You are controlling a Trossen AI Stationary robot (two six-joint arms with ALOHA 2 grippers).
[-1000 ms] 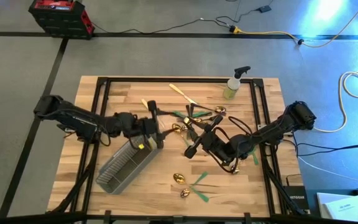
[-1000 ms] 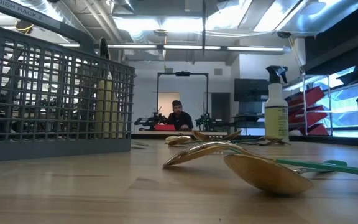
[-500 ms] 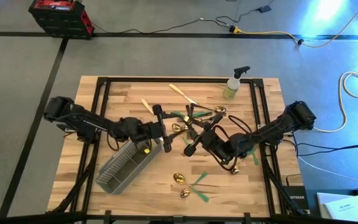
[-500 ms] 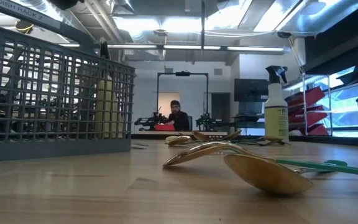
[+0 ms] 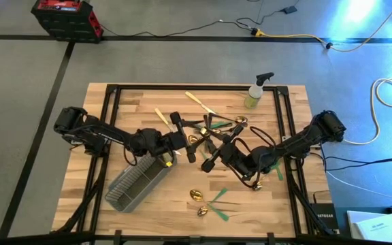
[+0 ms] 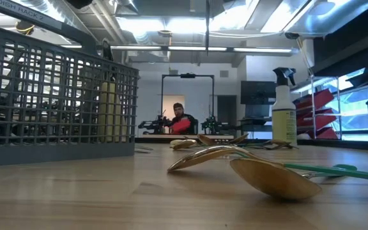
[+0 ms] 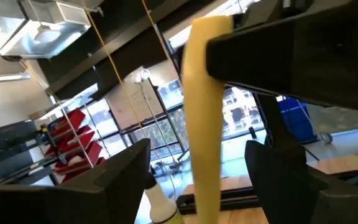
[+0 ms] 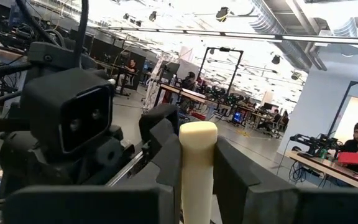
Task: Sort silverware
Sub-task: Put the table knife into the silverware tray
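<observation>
Two arms are meeting just to the right of the grey wire-mesh caddy (image 5: pixel 138 182) now. A second ago our left gripper (image 5: pixel 184 139) hung over the caddy's upper end. It has since swung off it toward the right gripper (image 5: pixel 213 155), which hasn't budged.

The right gripper is clamped tight on a slim cream-handled piece of silverware (image 8: pixel 197 165) and holds it upright. We can't see its head, so it could be a fork, spoon or knife. The left gripper's fingers (image 7: pixel 126 180) are spread wide either side of that handle, not squeezing yet.

Looks to us like a handover setting up so the left arm can drop it in the caddy. Plenty of gold-headed, green-handled cutlery (image 5: pixel 209 126) is lying loose on the wooden table (image 5: pixel 114 109) right of the caddy, so lots left.
</observation>
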